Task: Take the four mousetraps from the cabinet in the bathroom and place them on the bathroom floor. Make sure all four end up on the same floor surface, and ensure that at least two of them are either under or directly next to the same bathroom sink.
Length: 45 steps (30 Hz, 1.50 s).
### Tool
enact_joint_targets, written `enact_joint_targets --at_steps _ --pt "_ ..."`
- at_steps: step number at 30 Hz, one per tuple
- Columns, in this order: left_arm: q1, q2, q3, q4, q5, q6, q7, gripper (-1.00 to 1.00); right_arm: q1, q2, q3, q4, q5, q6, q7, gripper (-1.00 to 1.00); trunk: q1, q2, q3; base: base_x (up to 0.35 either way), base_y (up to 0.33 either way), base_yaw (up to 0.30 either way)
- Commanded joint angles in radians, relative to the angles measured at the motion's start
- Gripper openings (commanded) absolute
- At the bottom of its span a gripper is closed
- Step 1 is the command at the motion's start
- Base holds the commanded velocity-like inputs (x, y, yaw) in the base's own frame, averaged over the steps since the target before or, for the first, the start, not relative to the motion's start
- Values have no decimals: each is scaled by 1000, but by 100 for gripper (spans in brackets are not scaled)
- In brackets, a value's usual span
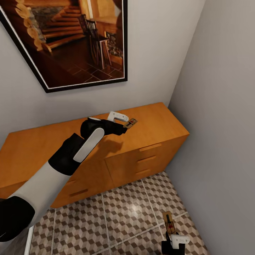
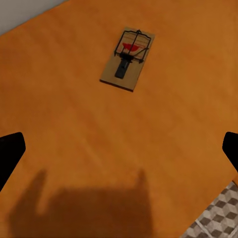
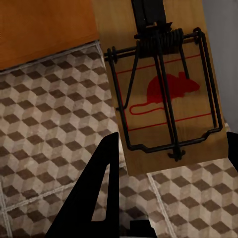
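Note:
One mousetrap [image 1: 130,123] lies flat on the top of the orange-brown cabinet [image 1: 156,124], near its back right part. My left gripper [image 1: 124,123] hovers just short of it and stands open. In the left wrist view the mousetrap [image 2: 128,58] lies ahead of the left gripper [image 2: 119,148], whose dark fingertips [image 2: 10,153] sit wide apart. Low at the right, my right gripper [image 1: 172,236] is shut on a second mousetrap [image 1: 169,222], held above the cube-patterned bathroom floor [image 1: 124,216]. This held mousetrap [image 3: 163,89] shows its red mouse print up close.
A large framed picture [image 1: 71,39] hangs on the wall above the cabinet. A grey side wall [image 1: 223,124] closes in right beside the cabinet's right end. Drawer handles [image 1: 150,147] face the tiled floor in front.

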Motion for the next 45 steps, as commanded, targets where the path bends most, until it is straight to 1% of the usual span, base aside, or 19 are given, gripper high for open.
enact_joint_targets --at_steps 1,6,21,37,45 --pt "-1 1 -2 0 10 1 10 100 0 1 8 0 -1 -1 -9 -100 0 -2 -1 0 0 0" --pt "-1 1 -2 1 10 1 11 100 0 1 8 0 -1 0 -9 -100 0 -2 -3 0 0 0" --pt "14 1 -2 2 10 0 11 100 -1 1 9 0 -1 0 -11 -100 0 -2 -19 5 0 0" --pt "17 -1 -4 11 10 0 11 100 -1 1 9 0 -1 0 -11 -100 0 -2 -20 222 0 0" --pt "17 -3 -26 13 10 -1 12 100 0 1 9 0 -1 0 -11 -100 0 -2 -20 34 0 0"
